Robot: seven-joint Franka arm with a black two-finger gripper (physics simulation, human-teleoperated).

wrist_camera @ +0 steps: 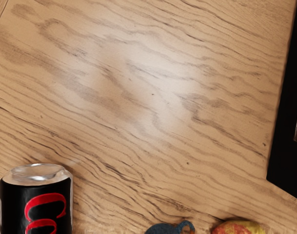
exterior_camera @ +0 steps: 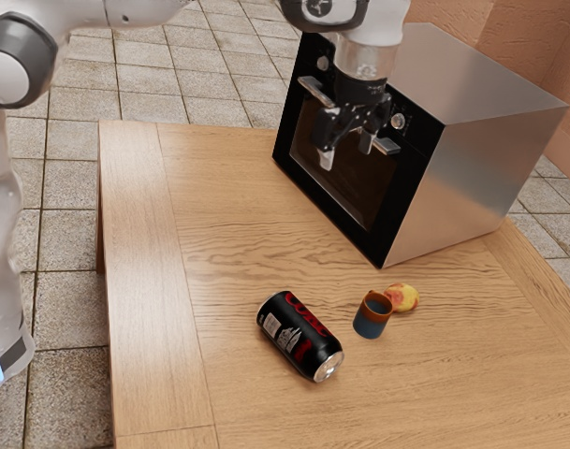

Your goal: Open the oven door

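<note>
Can point(exterior_camera: 300, 335) on its side on table point(exterior_camera: 238, 238), near mug point(exterior_camera: 370, 319) and fruit point(exterior_camera: 404, 297). Oven point(exterior_camera: 481, 159) door point(exterior_camera: 355, 192) shut, at the oven's front. My gripper point(exterior_camera: 346, 152) hangs open before it; contact unclear.

1 black can point(exterior_camera: 299, 336) on its side | 1 mug point(exterior_camera: 372, 315) beside 1 red-yellow fruit point(exterior_camera: 402, 297)
</note>
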